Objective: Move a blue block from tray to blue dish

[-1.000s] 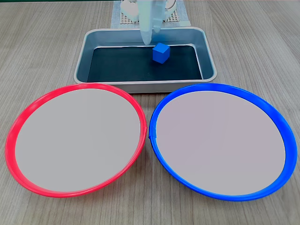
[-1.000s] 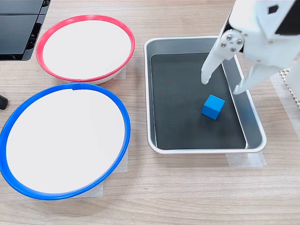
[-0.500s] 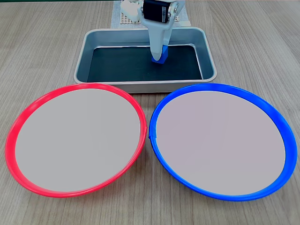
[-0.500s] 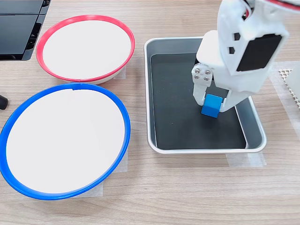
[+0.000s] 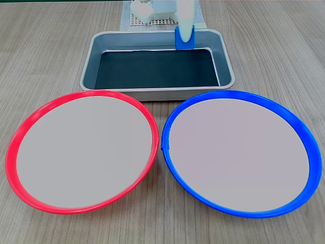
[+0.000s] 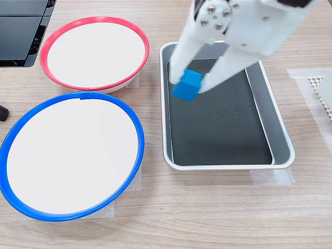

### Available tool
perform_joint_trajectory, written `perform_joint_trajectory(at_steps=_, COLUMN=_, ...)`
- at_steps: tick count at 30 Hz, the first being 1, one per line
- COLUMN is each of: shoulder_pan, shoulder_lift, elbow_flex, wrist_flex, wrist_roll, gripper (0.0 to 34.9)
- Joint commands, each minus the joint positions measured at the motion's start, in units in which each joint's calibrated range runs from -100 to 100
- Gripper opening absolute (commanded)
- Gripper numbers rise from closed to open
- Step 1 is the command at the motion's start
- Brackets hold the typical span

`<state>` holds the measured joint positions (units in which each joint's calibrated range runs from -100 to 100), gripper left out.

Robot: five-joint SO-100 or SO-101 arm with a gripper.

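Gripper (image 5: 185,38), in the first exterior view, pinches the blue block (image 5: 185,41) above the tray (image 5: 226,61), whose black floor lies bare, and in the second exterior view the gripper (image 6: 189,85) carries the blue block (image 6: 187,84) over the tray (image 6: 277,127) floor, near the side by the red dish.

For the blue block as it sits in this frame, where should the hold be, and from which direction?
On two opposite flat faces, from above, as the hand has it now: its two fingers reach down on either side of the blue block, which hangs over the tray. A plain cube offers parallel faces, so a pinch across the middle looks the most stable hold.
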<state>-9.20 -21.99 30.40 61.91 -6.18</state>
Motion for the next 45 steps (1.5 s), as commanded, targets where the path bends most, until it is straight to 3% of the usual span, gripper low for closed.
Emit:
perform_joint_trajectory(at_steps=1, shoulder_pan=-1.6, shoulder_lift=6.5, elbow_flex=-9.1, wrist_flex=-8.2, wrist_roll=3.7, gripper=0.2)
perform_joint_trajectory(at_steps=6, shoulder_pan=-2.7, shoulder_lift=23.6, elbow_flex=-19.2, wrist_flex=-19.2, wrist_roll=9.0, gripper=0.2)
perform_joint_trajectory(at_steps=13, shoulder_pan=-2.7, shoulder_lift=42.6, elbow_flex=-32.8, wrist_flex=-25.1, wrist_roll=15.5, gripper=0.4)
perform_joint_trajectory(at_steps=14, shoulder_pan=-2.7, shoulder_lift=44.3, elbow_flex=-34.3, wrist_flex=-25.1, wrist_roll=15.9, gripper=1.4)
perform_joint_trajectory(at_steps=18, shoulder_pan=-2.5, shoulder_lift=49.4, elbow_flex=-39.1, wrist_flex=-23.5, wrist_roll=17.8, gripper=12.5)
perform_joint_trajectory(at_steps=21, shoulder_pan=-2.3, shoulder_lift=50.4, elbow_flex=-39.6, wrist_flex=-22.9, wrist_roll=18.9, gripper=17.0)
perform_joint_trajectory(at_steps=23, shoulder_pan=-2.1, shoulder_lift=49.8, elbow_flex=-39.1, wrist_flex=-22.7, wrist_roll=19.4, gripper=18.1)
perform_joint_trajectory(at_steps=24, shoulder_pan=-2.1, shoulder_lift=48.4, elbow_flex=-38.1, wrist_flex=-23.2, wrist_roll=19.7, gripper=17.5)
perform_joint_trajectory(at_steps=26, shoulder_pan=-2.1, shoulder_lift=43.7, elbow_flex=-34.3, wrist_flex=-25.4, wrist_roll=20.2, gripper=5.8)
perform_joint_trajectory(at_steps=28, shoulder_pan=-1.8, shoulder_lift=35.7, elbow_flex=-27.8, wrist_flex=-27.7, wrist_roll=20.3, gripper=0.4)
perform_joint_trajectory(at_steps=34, shoulder_pan=1.3, shoulder_lift=3.1, elbow_flex=-2.9, wrist_flex=-31.7, wrist_roll=18.8, gripper=0.2)
perform_joint_trajectory(at_steps=41, shoulder_pan=4.2, shoulder_lift=-38.8, elbow_flex=47.7, wrist_flex=-46.9, wrist_roll=27.2, gripper=0.1)
perform_joint_trajectory(at_steps=45, shoulder_pan=6.6, shoulder_lift=-59.8, elbow_flex=66.9, wrist_flex=-45.2, wrist_roll=20.3, gripper=0.0)
